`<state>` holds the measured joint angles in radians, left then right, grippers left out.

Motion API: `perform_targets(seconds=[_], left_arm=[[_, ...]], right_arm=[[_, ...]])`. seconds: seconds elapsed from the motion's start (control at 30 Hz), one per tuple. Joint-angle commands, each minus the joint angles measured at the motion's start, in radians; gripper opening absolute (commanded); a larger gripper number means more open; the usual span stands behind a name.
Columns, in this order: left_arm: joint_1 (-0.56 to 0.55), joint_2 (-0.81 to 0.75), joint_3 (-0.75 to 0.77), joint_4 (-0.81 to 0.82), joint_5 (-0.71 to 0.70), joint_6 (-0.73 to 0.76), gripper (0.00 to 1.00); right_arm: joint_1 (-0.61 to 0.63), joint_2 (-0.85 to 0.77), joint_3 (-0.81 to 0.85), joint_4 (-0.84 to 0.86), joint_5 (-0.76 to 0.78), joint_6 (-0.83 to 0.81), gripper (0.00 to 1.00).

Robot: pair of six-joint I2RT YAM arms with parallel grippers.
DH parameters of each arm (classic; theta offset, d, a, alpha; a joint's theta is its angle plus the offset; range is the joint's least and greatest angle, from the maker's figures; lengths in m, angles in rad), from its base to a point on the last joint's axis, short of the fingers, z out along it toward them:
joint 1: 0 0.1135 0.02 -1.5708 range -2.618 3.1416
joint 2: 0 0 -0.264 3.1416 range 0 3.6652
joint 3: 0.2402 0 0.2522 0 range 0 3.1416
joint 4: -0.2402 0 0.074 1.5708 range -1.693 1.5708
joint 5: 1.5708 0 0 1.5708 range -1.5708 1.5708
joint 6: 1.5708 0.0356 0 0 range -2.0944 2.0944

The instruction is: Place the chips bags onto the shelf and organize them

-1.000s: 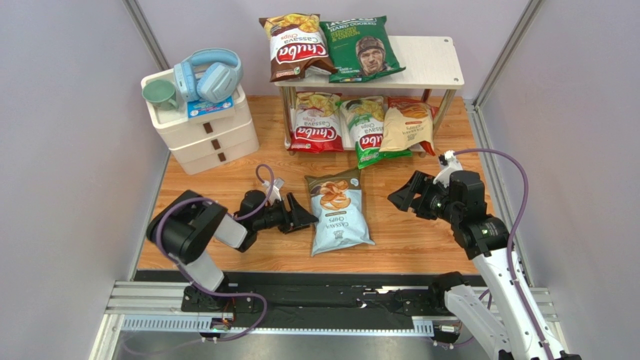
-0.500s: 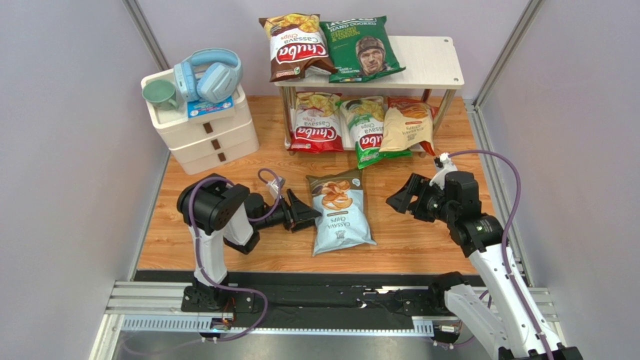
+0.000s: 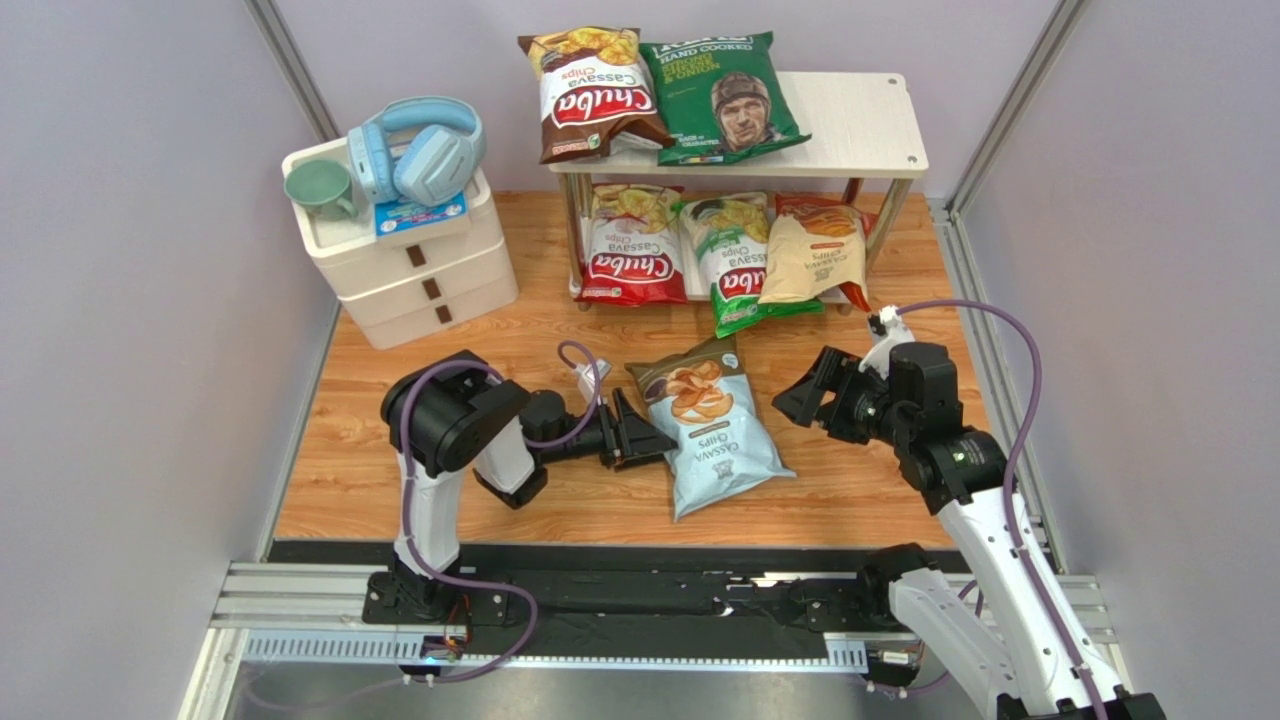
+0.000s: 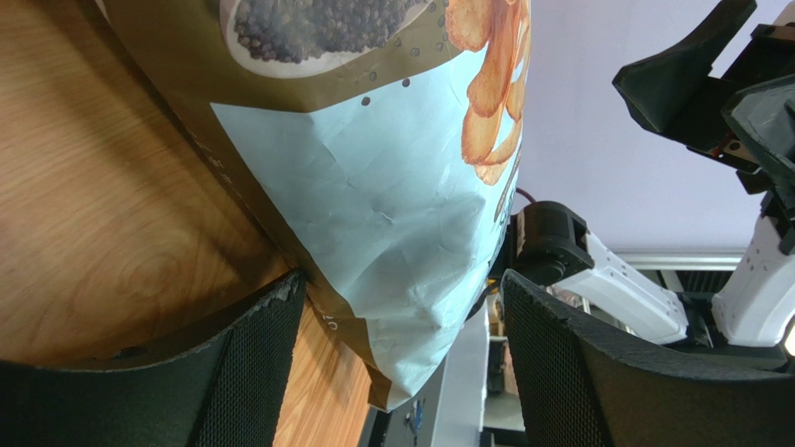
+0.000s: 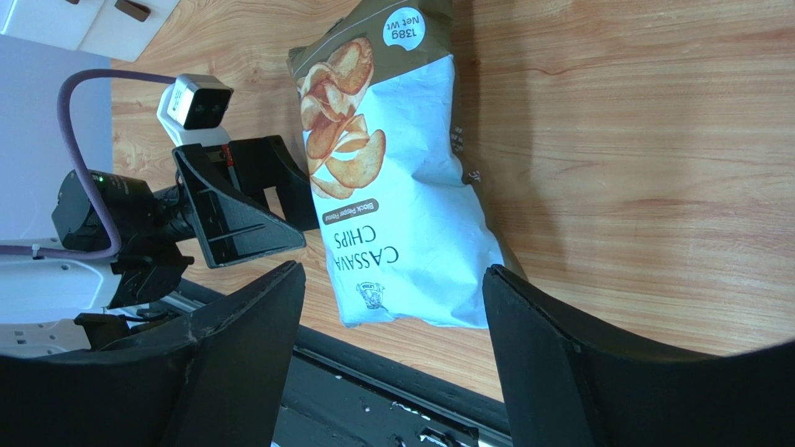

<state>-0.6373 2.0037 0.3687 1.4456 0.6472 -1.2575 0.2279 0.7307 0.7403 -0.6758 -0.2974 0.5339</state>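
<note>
Print on blue bag [image 5: 401, 214]: "CASSAVA CHIPS"

Light blue bag [image 3: 709, 428] beside left gripper [image 3: 658, 441]

Bare tabletop [image 3: 827, 480] lay between the light blue bag [image 3: 714, 435] and the right pincer [image 3: 796, 384]; the shelf [image 3: 864, 128] stood free at its top right.

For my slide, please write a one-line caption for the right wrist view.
Open right claw facing the light blue chips bag on the wooden table, open left claw at its edge.
</note>
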Motion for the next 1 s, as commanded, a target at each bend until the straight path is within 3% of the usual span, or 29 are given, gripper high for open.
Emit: perform_targets(seconds=[0.0,0.33,0.5,0.77,0.97], left_arm=[[-0.044,0.044,0.027,-0.172,-0.055,0.116,0.82],[-0.094,0.107,0.09,-0.215,-0.102,0.127,0.8],[-0.105,0.035,0.041,-0.264,-0.142,0.136,0.8],[-0.133,-0.121,0.038,-0.549,-0.231,0.233,0.83],[-0.153,-0.071,0.122,-0.571,-0.208,0.237,0.83]], right_arm=[[0.005,-0.011,0.007,0.036,-0.006,-0.006,0.76],[0.027,0.028,-0.11,0.116,-0.017,0.014,0.7],[0.057,0.116,-0.144,0.151,0.033,0.015,0.66],[0.182,0.278,-0.133,0.214,0.156,0.044,0.64],[0.202,0.361,-0.142,0.242,0.158,0.067,0.61]])
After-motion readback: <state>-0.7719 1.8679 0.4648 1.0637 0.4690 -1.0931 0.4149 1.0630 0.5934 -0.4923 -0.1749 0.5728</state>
